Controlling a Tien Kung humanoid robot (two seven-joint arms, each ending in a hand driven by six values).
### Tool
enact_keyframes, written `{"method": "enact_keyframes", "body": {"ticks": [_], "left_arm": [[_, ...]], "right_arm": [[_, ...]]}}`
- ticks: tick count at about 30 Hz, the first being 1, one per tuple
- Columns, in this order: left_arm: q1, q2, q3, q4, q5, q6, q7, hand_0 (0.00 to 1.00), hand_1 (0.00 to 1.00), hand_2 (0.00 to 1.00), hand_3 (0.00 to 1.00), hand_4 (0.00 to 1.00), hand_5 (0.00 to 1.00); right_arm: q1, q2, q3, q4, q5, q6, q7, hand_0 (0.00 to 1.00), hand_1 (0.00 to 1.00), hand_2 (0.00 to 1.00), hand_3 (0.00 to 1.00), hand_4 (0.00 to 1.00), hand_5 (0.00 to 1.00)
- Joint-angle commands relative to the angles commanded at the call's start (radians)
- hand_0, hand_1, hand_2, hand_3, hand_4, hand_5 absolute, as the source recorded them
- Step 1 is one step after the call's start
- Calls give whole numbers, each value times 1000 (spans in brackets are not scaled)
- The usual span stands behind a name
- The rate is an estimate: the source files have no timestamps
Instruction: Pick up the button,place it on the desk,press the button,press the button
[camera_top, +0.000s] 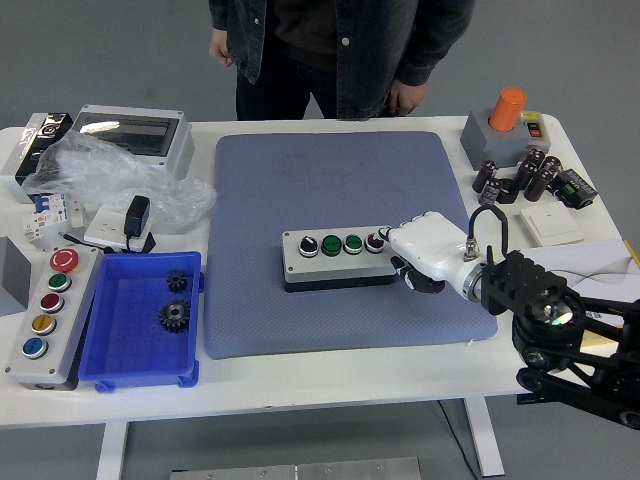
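Observation:
A grey button box (335, 262) with a black knob, two green buttons and a red button (372, 240) lies on the blue-grey mat (330, 180) in the middle of the table. My right hand (398, 246), white with a black arm, is at the box's right end. Its fingertips lie over the red button and partly hide it, with the thumb low against the box's end. It holds nothing. My left arm is out of view.
A blue bin (105, 345) with two gears and a grey box of coloured buttons (45, 315) stand at the front left. A plastic bag (110, 175) and an enclosure (135, 135) are behind them. An orange stop button (508, 110) and capacitors (520, 175) are at the back right. A person (340, 50) stands at the far side.

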Motion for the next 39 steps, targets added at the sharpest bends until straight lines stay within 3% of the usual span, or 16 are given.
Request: {"method": "enact_keyframes", "body": {"ticks": [13,14,19,20,25,26,31,32,37,38,39], "left_arm": [[3,0,11,0,-8,-1,2,667,683,617,632,589,413],[3,0,13,0,-9,-1,2,666,683,616,632,588,416],[-4,6,15,0,-7,-2,3,666,683,616,632,588,416],[-4,7,15,0,-5,-2,3,667,683,617,632,587,415],[2,10,10,1,3,-4,6,667,683,617,632,587,415],[4,10,9,1,4,-4,7,667,683,617,632,587,415],[13,1,-2,2,9,-5,9,667,683,617,632,587,415],[13,-1,-4,2,11,-6,9,666,684,618,633,586,415],[12,-6,-19,2,22,-6,8,666,684,618,633,586,415],[12,-7,-21,2,24,-6,8,667,684,619,633,587,416],[12,-7,-22,2,25,-6,8,667,684,619,633,587,416]], "right_arm": [[-60,-51,202,58,163,-81,106,563,442,215,723,339,2],[-68,-49,218,54,175,-83,112,475,414,239,730,420,199],[-130,-16,308,20,226,-103,148,475,414,239,730,420,199],[-147,-5,329,13,236,-114,159,612,486,572,816,788,271],[-251,59,457,-19,327,-193,252,612,486,572,816,788,271],[-268,66,481,-24,348,-209,273,871,884,973,998,998,527],[-345,87,606,-41,487,-269,398,871,884,973,998,998,527],[-355,89,627,-42,513,-275,421,932,932,998,998,998,747],[-404,96,738,-39,649,-289,538,932,932,998,998,998,747],[-412,97,759,-39,675,-290,560,920,907,951,998,998,821],[-418,97,777,-39,695,-291,577,920,907,951,998,998,821]]}}
